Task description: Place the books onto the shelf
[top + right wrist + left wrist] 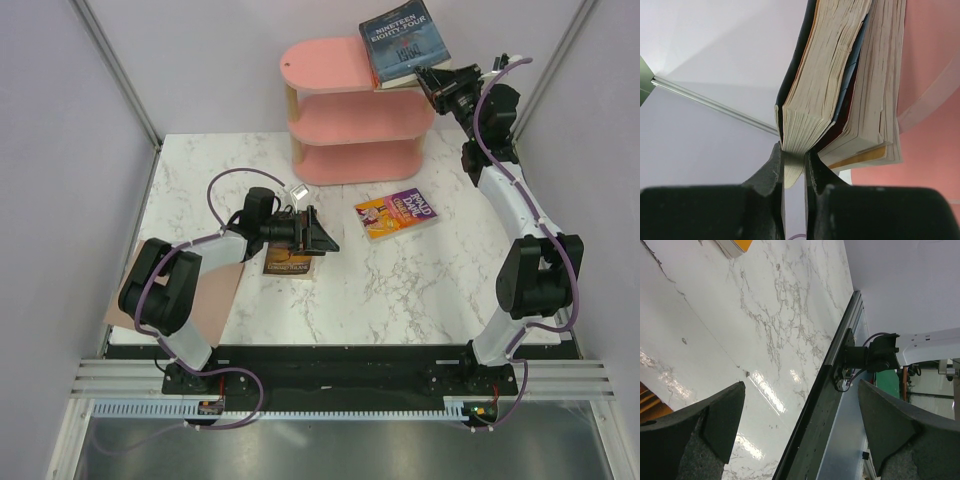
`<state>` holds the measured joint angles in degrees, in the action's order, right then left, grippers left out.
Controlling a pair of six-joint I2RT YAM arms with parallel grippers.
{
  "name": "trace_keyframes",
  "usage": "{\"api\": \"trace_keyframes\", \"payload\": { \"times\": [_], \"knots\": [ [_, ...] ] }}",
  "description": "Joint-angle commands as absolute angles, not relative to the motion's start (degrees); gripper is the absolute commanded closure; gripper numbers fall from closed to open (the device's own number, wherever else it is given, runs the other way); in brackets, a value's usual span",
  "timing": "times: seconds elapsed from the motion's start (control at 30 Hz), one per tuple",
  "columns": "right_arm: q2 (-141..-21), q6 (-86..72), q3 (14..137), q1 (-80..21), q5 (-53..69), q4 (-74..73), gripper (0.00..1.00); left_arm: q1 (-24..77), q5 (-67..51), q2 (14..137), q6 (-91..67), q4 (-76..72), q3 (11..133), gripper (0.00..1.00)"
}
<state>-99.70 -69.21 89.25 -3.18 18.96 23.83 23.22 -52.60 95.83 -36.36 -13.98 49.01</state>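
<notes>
The marble table (400,290) bears pink shelf (310,60), Roald Dahl book (398,215), brown book (288,267) (partly hidden) and tan sheet (222,295).

Books (404,42) crowding shelf (320,62) top's right, left half bare

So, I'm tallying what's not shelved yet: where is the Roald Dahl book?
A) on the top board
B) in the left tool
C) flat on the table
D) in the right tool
C: the Roald Dahl book lies flat on the table, near the shelf.
</notes>
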Motion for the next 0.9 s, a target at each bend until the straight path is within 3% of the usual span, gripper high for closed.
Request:
{"api": "trace_keyframes", "payload": {
  "times": [0.0, 0.87],
  "knots": [
    [-97.2, -69.8, 91.0, -2.9, 16.7, 31.2, 0.93, 23.0, -52.5, 93.6, -33.4, -13.6, 48.9, 0.0],
    [-101.4, -72.9, 94.0, -2.9, 14.9, 33.6, 0.92, 23.0, -52.3, 93.1, -31.6, -11.7, 48.8, 0.0]
  ]
}}
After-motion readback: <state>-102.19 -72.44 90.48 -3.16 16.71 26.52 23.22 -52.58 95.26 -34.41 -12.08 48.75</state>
